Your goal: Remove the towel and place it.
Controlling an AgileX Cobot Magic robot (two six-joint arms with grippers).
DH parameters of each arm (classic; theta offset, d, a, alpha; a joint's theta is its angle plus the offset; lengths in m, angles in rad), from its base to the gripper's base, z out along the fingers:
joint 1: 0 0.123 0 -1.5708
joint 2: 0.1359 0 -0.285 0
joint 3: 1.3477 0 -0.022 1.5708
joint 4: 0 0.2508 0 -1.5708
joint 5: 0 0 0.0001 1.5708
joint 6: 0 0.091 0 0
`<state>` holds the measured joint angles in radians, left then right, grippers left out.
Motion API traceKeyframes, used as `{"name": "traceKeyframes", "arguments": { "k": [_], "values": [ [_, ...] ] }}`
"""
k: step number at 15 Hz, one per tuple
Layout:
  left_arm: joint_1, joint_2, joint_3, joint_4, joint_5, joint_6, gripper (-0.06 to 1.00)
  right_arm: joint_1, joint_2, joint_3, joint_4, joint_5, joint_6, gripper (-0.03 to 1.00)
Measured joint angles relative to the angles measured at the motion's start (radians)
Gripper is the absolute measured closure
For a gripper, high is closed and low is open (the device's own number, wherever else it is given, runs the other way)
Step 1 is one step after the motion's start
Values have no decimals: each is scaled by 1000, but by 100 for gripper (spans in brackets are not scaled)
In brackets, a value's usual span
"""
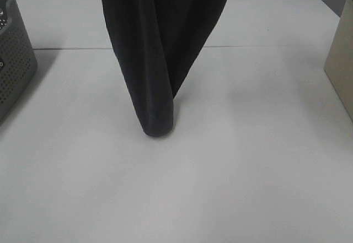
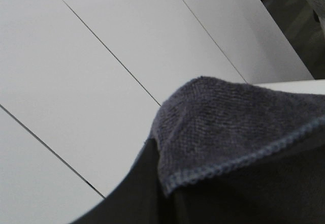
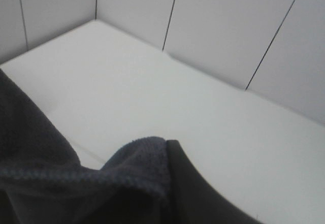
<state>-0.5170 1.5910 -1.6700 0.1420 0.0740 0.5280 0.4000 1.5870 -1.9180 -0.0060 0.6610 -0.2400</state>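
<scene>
Our left claw (image 2: 146, 181) is clenched on a hemmed corner of the towel (image 1: 160, 61), with the cloth bunched over its dark finger. Our right claw (image 3: 183, 170) is clenched the same way on another fold. Neither claw shows in the high view, where the towel runs out of the top of the picture. From there the towel hangs in a long dark drape, folded on itself, its rounded low end down by the table (image 1: 248, 166) near the middle. We cannot tell whether that end touches the top or hangs just above it. We judge the removing done, as the towel hangs free and well apart from the basket (image 1: 14, 61). The placing is not yet done: the cloth has yet to be lowered, laid out and released. Room is good, with bare white table in front of the drape and to both sides, crossed behind only by a thin seam (image 1: 265, 47). The limits are the basket on the left and a pale box (image 1: 342, 66) at the right edge, both well apart from the towel.
</scene>
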Motion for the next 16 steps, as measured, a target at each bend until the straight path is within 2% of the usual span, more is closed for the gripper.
{"name": "traceKeyframes", "arguments": {
  "k": [2, 4, 7, 9, 10, 16],
  "values": [
    [8, 29, 0, -8, -168, 0, 94, 0, 9, 0, -12, -169, -1, 96],
    [8, 57, -22, -12, -281, 0, 94, 0, 30, -1, -12, -299, -1, 96],
    [15, 117, -96, -16, -330, 0, 94, 0, 77, -1, -12, -387, -1, 96],
    [54, 192, -200, -37, -338, 0, 94, 0, 106, -1, -12, -438, -1, 96],
    [94, 263, -295, -72, -338, 0, 94, 0, 139, -8, -12, -505, -1, 96],
    [139, 408, -433, -80, -375, 0, 94, 0, 304, -164, -12, -555, -1, 96]
  ]
}}
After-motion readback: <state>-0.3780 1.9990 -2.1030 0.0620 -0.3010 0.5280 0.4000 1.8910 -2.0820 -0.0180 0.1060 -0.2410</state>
